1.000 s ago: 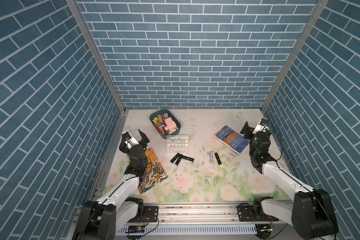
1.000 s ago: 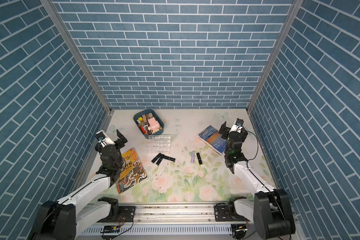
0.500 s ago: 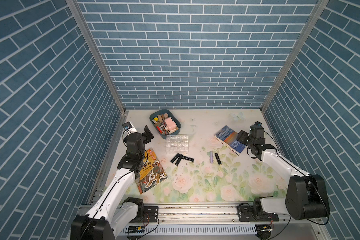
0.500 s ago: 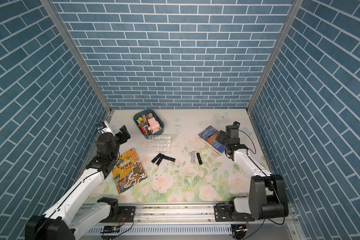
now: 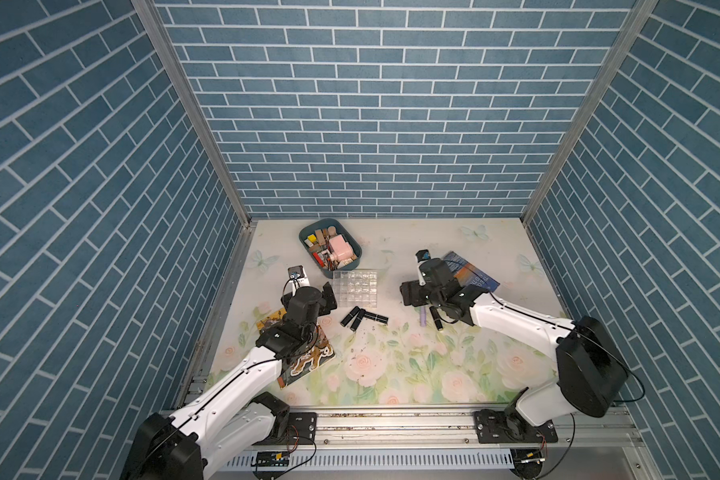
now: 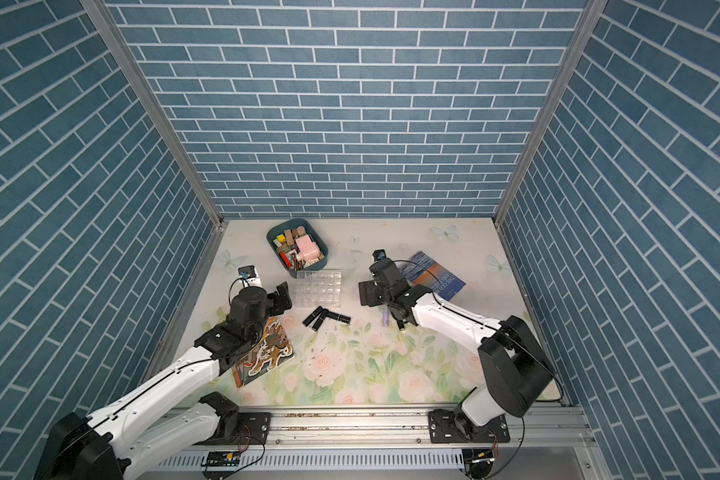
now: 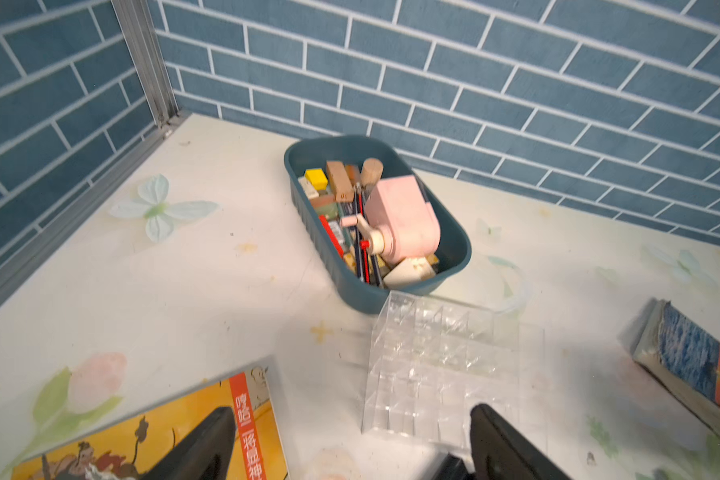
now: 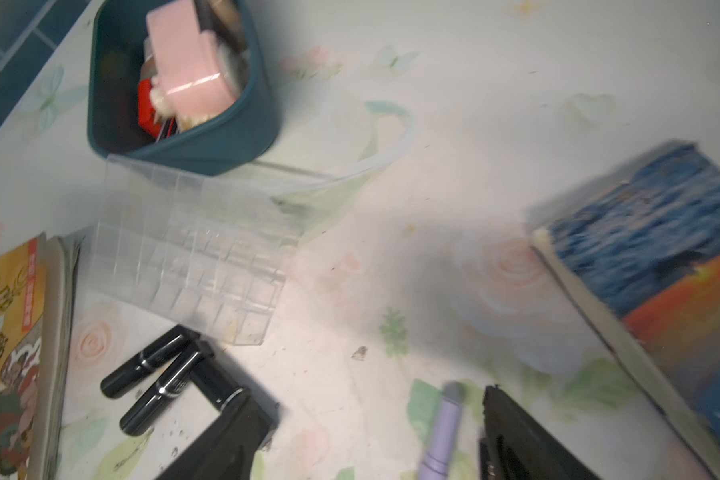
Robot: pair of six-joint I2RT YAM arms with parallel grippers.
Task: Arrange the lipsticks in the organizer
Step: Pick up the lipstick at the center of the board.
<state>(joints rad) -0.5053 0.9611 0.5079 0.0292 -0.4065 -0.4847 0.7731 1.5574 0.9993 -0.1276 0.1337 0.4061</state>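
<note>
The clear organizer (image 5: pixel 355 286) (image 6: pixel 319 286) (image 7: pixel 445 365) (image 8: pixel 192 257) stands mid-table with bare cells. Three black lipsticks (image 5: pixel 362 318) (image 6: pixel 325 318) (image 8: pixel 163 386) lie bunched at its near side. A lavender lipstick (image 5: pixel 422 318) (image 6: pixel 385 318) (image 8: pixel 441 432) and another black one (image 5: pixel 436 319) lie further right. My left gripper (image 5: pixel 327 299) (image 7: pixel 350 449) is open and holds nothing, just left of the organizer. My right gripper (image 5: pixel 410 293) (image 8: pixel 371 444) hangs open above the lavender lipstick, which shows between its fingers (image 8: pixel 520 440), untouched.
A teal tray (image 5: pixel 308 241) (image 7: pixel 375 291) (image 8: pixel 225 141) full of cosmetic boxes touches the organizer's far side. A comic book (image 5: pixel 308 361) (image 7: pixel 154 440) lies under my left arm. A blue book (image 5: pixel 470 274) (image 8: pixel 661 257) lies at the right.
Both arms have swung in from the table's sides toward the middle. The left gripper now sits beside the organizer and the right one over the lavender lipstick.
</note>
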